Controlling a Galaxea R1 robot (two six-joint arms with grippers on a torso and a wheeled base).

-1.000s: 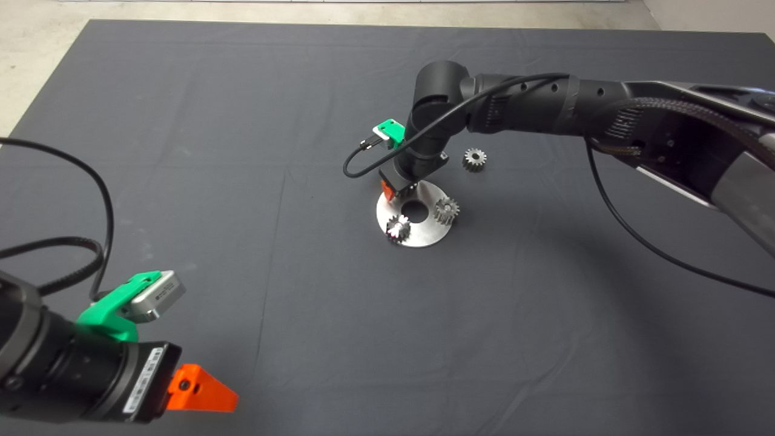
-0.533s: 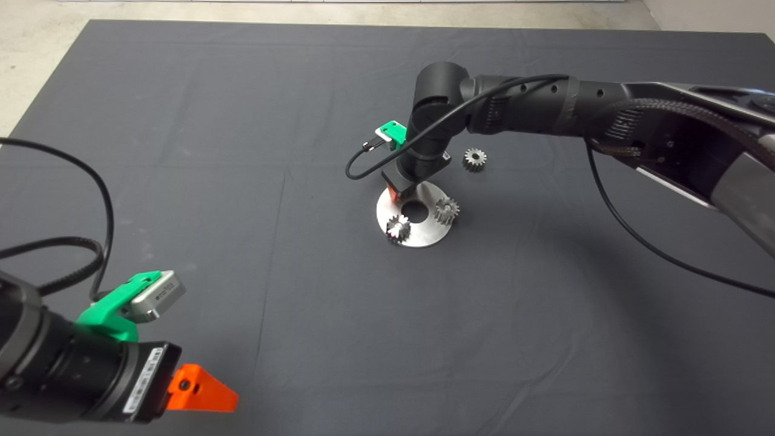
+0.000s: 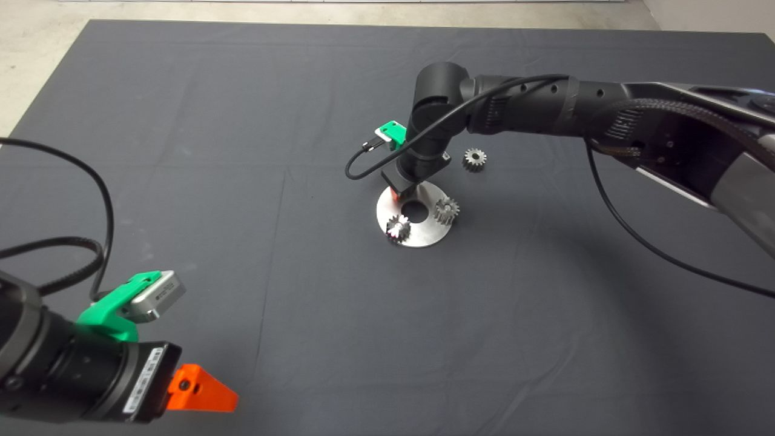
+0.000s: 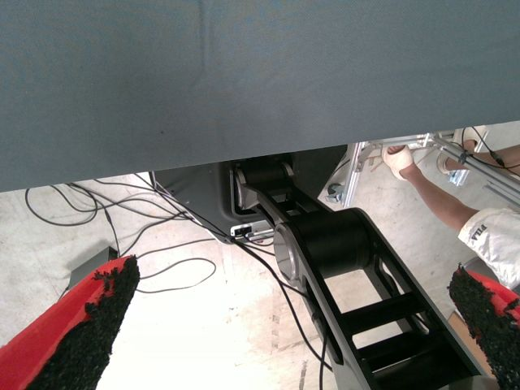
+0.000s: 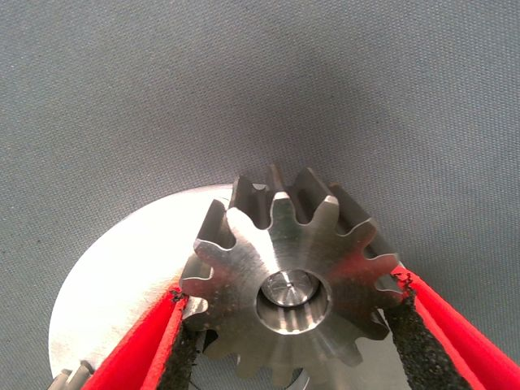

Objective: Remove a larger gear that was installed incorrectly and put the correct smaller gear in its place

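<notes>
The larger gear (image 5: 280, 236), silver-grey with long pointed teeth, sits on a peg at the far edge of the round steel plate (image 3: 419, 237). My right gripper (image 5: 290, 294) is shut on it, with a black pad touching its teeth on each side. In the head view the right gripper (image 3: 396, 192) stands upright over the plate's far edge and hides this gear. The smaller gear (image 3: 474, 158), dull dark grey, lies on the mat just behind and right of the plate. My left gripper (image 3: 204, 392) is parked at the lower left, open and empty.
Two bright small gears stand on the plate, one at its front left (image 3: 398, 228) and one at its right (image 3: 446, 210). The right arm's black cable (image 3: 363, 166) loops left of the gripper. The left wrist view shows the mat's edge, floor cables and a person's arm (image 4: 435, 199).
My right gripper has lowered slightly and shifted a little toward the plate's far edge a second ago, then stayed still. The left arm has not moved.
</notes>
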